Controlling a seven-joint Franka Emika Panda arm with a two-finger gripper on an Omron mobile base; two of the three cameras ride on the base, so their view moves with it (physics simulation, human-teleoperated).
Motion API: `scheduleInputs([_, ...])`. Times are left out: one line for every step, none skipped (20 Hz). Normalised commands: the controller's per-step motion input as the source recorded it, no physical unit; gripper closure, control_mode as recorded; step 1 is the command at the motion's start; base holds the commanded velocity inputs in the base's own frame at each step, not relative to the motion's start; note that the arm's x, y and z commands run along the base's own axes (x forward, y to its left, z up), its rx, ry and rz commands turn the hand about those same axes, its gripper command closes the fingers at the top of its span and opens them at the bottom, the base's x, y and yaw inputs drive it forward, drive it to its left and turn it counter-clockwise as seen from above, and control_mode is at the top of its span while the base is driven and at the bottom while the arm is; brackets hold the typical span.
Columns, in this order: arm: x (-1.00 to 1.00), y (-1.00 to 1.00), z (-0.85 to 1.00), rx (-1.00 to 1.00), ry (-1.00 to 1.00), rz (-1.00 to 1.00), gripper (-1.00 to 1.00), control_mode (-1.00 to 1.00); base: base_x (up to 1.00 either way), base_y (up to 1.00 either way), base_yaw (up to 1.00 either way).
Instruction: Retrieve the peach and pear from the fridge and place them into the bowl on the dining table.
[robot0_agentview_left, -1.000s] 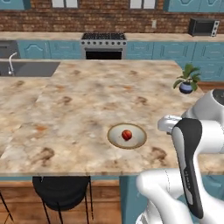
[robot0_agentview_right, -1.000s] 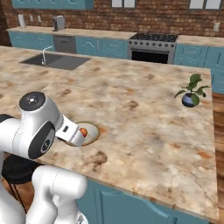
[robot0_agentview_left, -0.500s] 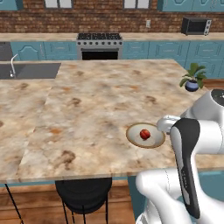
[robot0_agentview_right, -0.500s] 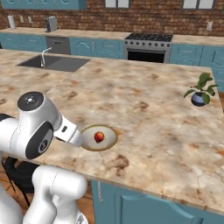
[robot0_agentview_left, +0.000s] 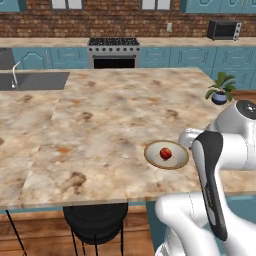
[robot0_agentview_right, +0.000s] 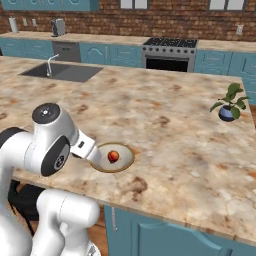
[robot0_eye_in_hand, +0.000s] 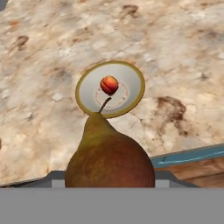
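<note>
Colour: tan-brown and russet, that is the pear (robot0_eye_in_hand: 109, 159), large in my hand view with its thin stem pointing up toward the bowl (robot0_eye_in_hand: 85, 78).
Claw: my fingertips are hidden behind the fruit, so I judge rather than see that the claw is closed on the pear's belly; the fruit sits steady right where the tips would be.
Peach: a small red ball (robot0_agentview_left: 165, 153) lying inside the bowl, a little off its middle.
Bowl: shallow, gold-rimmed (robot0_agentview_right: 128, 164), on the beige marbled worktop (robot0_agentview_left: 100, 130) near its front edge, close by my arm.
Pear's place: off the worktop, short of the bowl on the near side.
Handling: I expect it to be light, with firm but bruisable flesh and smooth, somewhat slippery skin; the taper toward the neck would let it slide, so the wide lower body is the place to hold it.
Release: a low drop suits it, on the bare side of the bowl, since a round fruit on so flat a dish may roll or knock the peach.
</note>
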Motion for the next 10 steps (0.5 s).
scheduleInputs([0.66, -0.04, -0.24, 0.0, 0.03, -0.03, 1.0, -1.0, 0.0, 0.0, 0.0])
scheduleInputs([0.65, -0.02, -0.29, 0.0, 0.05, -0.02, 1.0, -1.0, 0.0, 0.0, 0.0])
scheduleInputs([0.56, 0.0, -0.41, 0.0, 0.09, -0.03, 1.0, -1.0, 0.0, 0.0, 0.0])
scheduleInputs([0.51, 0.0, -0.45, 0.0, 0.09, -0.03, 1.0, -1.0, 0.0, 0.0, 0.0])
scheduleInputs([0.47, 0.0, -0.49, 0.0, 0.08, -0.02, 1.0, -1.0, 0.0, 0.0, 0.0])
scheduleInputs([0.49, 0.0, -0.51, 0.0, 0.06, -0.02, 1.0, -1.0, 0.0, 0.0, 0.0])
scheduleInputs([0.47, 0.0, -0.53, 0.0, 0.04, -0.01, 1.0, -1.0, 0.0, 0.0, 0.0])
scheduleInputs([0.47, 0.0, -0.52, 0.0, 0.04, -0.01, 1.0, -1.0, 0.0, 0.0, 0.0])
scheduleInputs([0.47, 0.0, -0.51, 0.0, 0.04, -0.01, 1.0, -1.0, 0.0, 0.0, 0.0])
scheduleInputs([0.44, 0.0, -0.53, 0.0, 0.05, -0.01, 1.0, -1.0, 0.0, 0.0, 0.0])
